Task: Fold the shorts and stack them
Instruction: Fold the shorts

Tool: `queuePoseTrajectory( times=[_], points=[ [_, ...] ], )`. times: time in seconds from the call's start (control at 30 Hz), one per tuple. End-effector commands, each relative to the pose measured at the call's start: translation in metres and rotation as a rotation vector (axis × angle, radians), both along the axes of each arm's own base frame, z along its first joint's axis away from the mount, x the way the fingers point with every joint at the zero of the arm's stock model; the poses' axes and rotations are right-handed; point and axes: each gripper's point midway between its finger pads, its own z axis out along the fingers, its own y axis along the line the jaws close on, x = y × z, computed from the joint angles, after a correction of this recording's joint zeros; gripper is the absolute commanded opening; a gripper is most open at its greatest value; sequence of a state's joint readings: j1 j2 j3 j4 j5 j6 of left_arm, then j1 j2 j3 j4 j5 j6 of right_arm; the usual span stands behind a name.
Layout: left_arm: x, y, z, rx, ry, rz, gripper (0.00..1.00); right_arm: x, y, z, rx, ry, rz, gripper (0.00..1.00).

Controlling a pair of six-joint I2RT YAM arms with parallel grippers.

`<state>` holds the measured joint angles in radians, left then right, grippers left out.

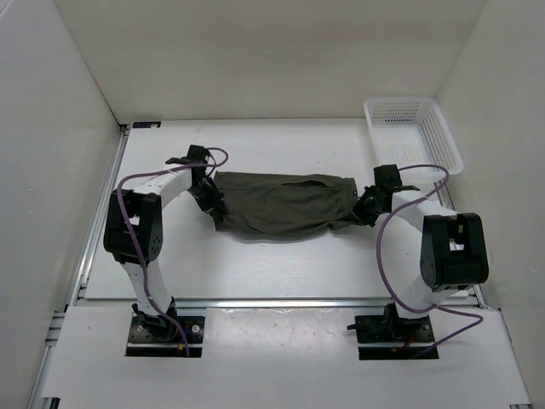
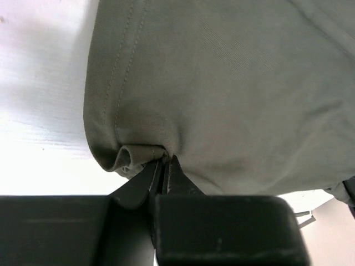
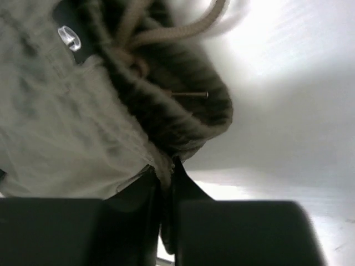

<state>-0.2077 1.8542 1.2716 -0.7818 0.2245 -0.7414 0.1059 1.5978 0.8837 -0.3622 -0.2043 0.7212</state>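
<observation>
Shorts (image 1: 285, 204) lie centred on the table (image 1: 255, 268), stretched left to right. Your left gripper (image 2: 165, 162) is pinched on a hem corner; your right gripper (image 3: 166, 169) is clamped on the waistband by the drawstring (image 3: 177, 31). Judged: both ends held taut to keep the fold even.

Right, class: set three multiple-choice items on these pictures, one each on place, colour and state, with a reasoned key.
1. Where is the white mesh basket? A) far right corner of the table B) its middle C) near left edge
2. The shorts are: A) red B) olive green C) blue
3. The left gripper and right gripper are: A) both open B) both shut on the shorts C) only left shut
Key: 1 A, the top view shows it there; 2 B, all views show olive cloth; 3 B, each wrist view shows fabric pinched tight.
</observation>
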Motion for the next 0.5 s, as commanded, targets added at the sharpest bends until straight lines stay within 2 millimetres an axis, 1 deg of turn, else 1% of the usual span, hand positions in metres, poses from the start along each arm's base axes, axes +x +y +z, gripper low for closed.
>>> queuePoseTrajectory(
  times=[0.0,0.03,0.07,0.1,0.13,0.17,0.2,0.23,0.3,0.33,0.37,0.43,0.47],
  points=[
    [0.024,0.008,0.035,0.012,-0.123,0.009,0.1,0.029,-0.002,0.024,-0.025,-0.104,0.022,0.03],
    [0.023,0.012,0.038,0.014,-0.127,0.01,0.1,0.026,-0.002,0.022,-0.03,-0.092,0.03,0.01],
    [0.022,0.014,0.037,0.025,-0.12,0.013,0.1,0.027,-0.004,0.026,-0.038,-0.106,0.025,0.0],
    [0.022,0.014,0.041,0.025,-0.132,0.004,0.1,0.026,-0.004,0.03,-0.038,-0.111,0.025,0.0],
    [0.021,0.013,0.041,0.019,-0.135,-0.013,0.12,0.021,-0.005,0.025,-0.039,-0.097,0.025,0.0],
    [0.02,0.01,0.042,-0.002,-0.133,-0.029,0.27,0.022,-0.004,0.028,-0.038,-0.106,0.025,0.0],
    [0.014,0.011,0.038,0.002,-0.111,-0.029,0.38,0.022,-0.006,0.028,-0.047,-0.107,0.021,0.0],
    [0.006,0.012,0.032,0.008,-0.086,-0.038,0.53,0.018,-0.006,0.024,-0.048,-0.095,0.021,0.0],
    [-0.001,0.014,0.035,0.008,-0.09,-0.038,0.81,0.015,-0.007,0.021,-0.052,-0.088,0.029,0.0],
    [-0.012,0.016,0.029,0.012,-0.066,-0.039,0.89,0.015,-0.007,0.021,-0.052,-0.088,0.029,0.0],
    [-0.016,0.016,0.031,0.009,-0.066,-0.029,0.91,0.013,-0.007,0.02,-0.053,-0.079,0.029,0.0],
    [-0.026,0.018,0.022,0.014,-0.035,-0.029,0.92,0.01,-0.008,0.017,-0.054,-0.07,0.03,0.0],
    [-0.033,0.017,0.015,0.025,-0.012,-0.026,0.91,0.01,-0.008,0.017,-0.054,-0.07,0.03,0.0]
  ],
)
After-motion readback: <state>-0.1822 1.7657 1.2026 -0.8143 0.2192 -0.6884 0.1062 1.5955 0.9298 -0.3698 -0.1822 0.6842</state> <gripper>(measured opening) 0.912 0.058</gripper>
